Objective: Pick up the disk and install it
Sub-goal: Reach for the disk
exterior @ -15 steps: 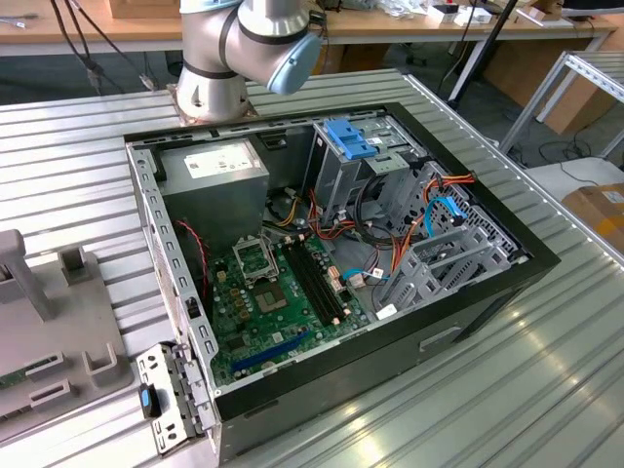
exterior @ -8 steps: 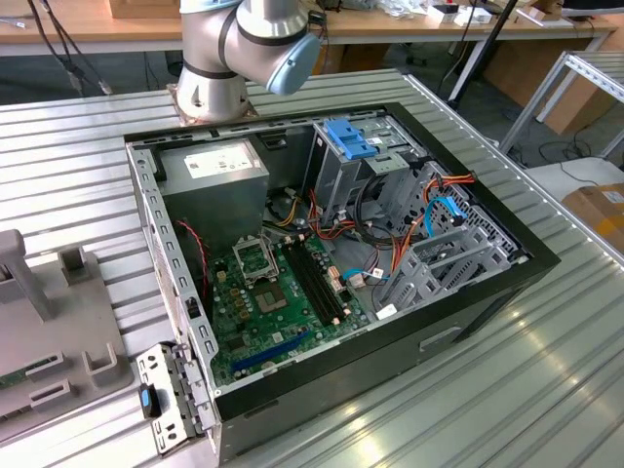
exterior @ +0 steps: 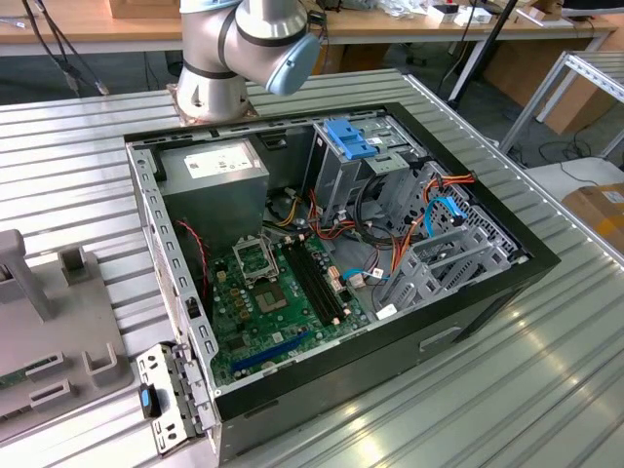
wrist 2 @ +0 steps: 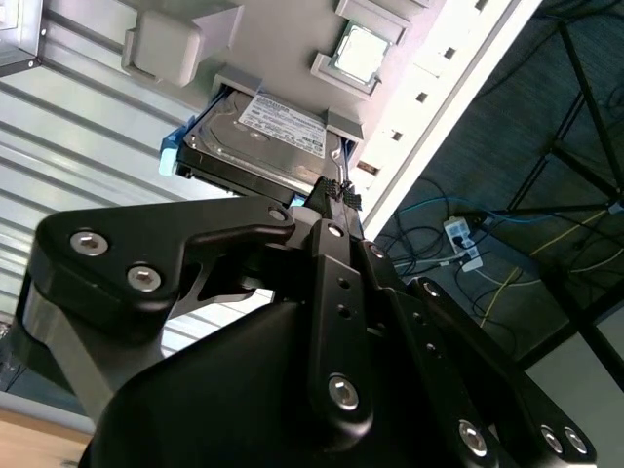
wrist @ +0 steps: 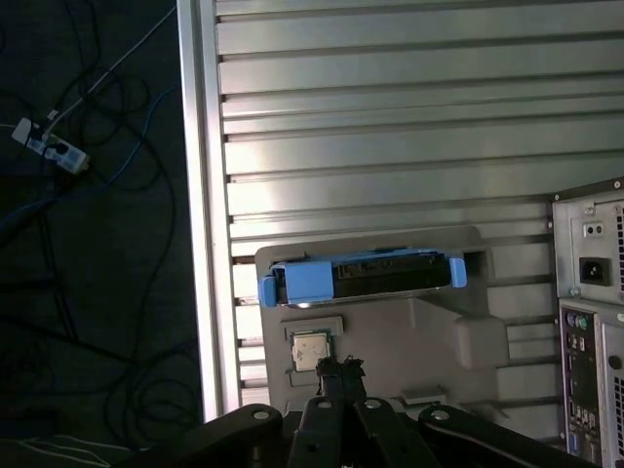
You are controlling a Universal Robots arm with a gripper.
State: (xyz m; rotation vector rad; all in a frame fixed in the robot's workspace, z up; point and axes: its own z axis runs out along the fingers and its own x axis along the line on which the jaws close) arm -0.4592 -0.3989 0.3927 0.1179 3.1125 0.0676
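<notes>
Hovering gripper, one disk, one holder

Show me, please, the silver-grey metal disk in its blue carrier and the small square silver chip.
Silver-grey metal disk (wrist 2: pixel 283 123): second wrist view, white label.
Small square silver chip (wrist 2: pixel 358 56): second wrist view, top face.

We list: ribbed aluminium table top; wooden workbench along the far side; dark floor strewn with loose cables; white power strip; cardboard box at the exterior view's right.
</notes>
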